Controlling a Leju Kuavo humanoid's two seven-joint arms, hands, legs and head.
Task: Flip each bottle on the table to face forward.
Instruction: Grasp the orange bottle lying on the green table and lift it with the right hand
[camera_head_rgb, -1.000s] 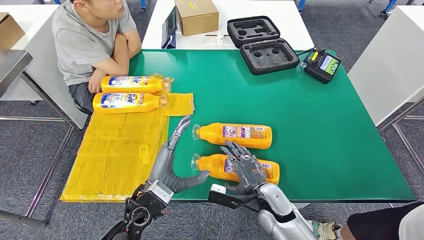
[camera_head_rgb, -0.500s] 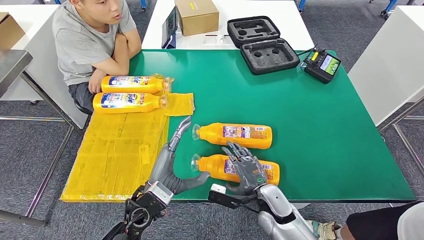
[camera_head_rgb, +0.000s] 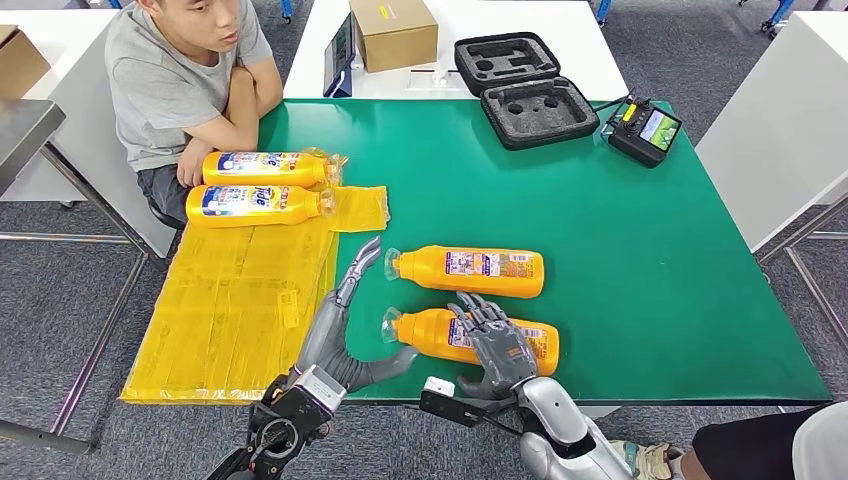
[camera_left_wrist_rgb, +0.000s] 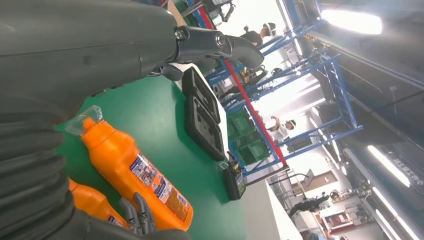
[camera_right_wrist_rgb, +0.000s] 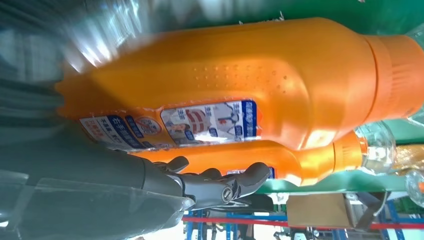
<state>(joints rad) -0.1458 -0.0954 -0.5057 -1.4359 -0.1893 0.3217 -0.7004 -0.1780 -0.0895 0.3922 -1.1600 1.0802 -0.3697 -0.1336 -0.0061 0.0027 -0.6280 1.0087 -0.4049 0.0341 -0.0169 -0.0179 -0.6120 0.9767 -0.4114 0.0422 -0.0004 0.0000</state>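
Two orange bottles lie on their sides on the green table, caps to the left, back labels up. My right hand hovers just over the near bottle, fingers spread over its label. The far bottle lies free just behind it. My left hand is open beside the caps, fingers straight, thumb stretched towards the near bottle's neck. The left wrist view shows the far bottle and near bottle. The right wrist view shows the near bottle close up and my right hand's fingers.
Two more orange bottles lie front label up on a yellow sheet at the left. A person sits at the far left corner. A black foam case, a controller and a cardboard box stand farther back.
My right hand has slid slightly back towards the table's near edge over the near bottle. The left hand and the bottles have barely moved.
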